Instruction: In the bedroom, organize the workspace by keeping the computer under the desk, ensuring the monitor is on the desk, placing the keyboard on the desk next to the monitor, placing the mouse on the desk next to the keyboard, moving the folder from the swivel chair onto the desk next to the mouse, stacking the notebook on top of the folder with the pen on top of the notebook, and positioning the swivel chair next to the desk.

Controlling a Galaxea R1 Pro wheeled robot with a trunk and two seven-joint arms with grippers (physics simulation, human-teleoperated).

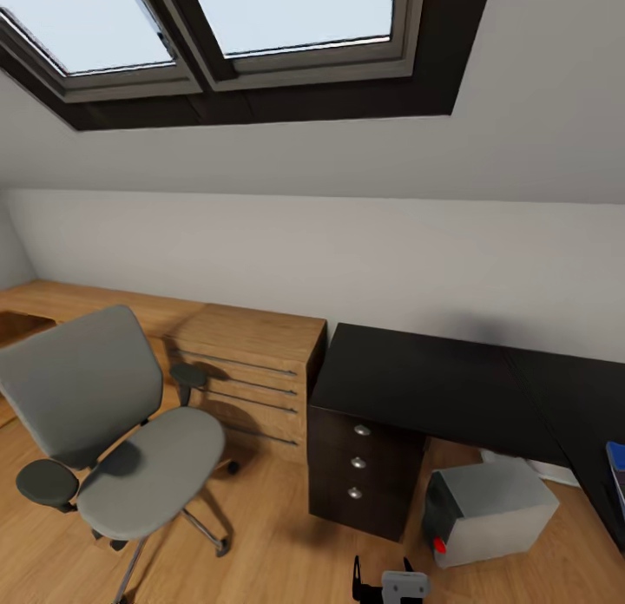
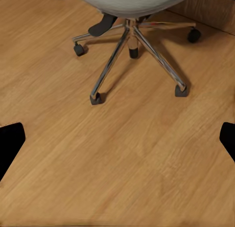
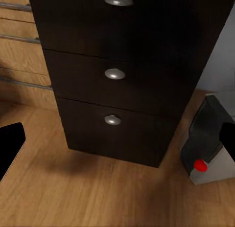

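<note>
The swivel chair [image 1: 104,430] is grey, with a curved backrest, padded seat, dark armrests and a chrome five-star base on black casters. It stands on the wooden floor [image 1: 260,552] just in front of a light wood drawer unit [image 1: 252,370], left of the desk. The desk [image 1: 434,383] is a black surface with a three-drawer pedestal carrying round silver knobs [image 3: 114,74]. The computer [image 1: 490,510] is a grey box with a dark front panel and a red button [image 3: 199,164]; it sits on the floor under the desk, beside the pedestal. No writing or labels can be read. The left gripper [image 2: 117,139] and right gripper [image 3: 117,139] are both spread wide, holding nothing.
</note>
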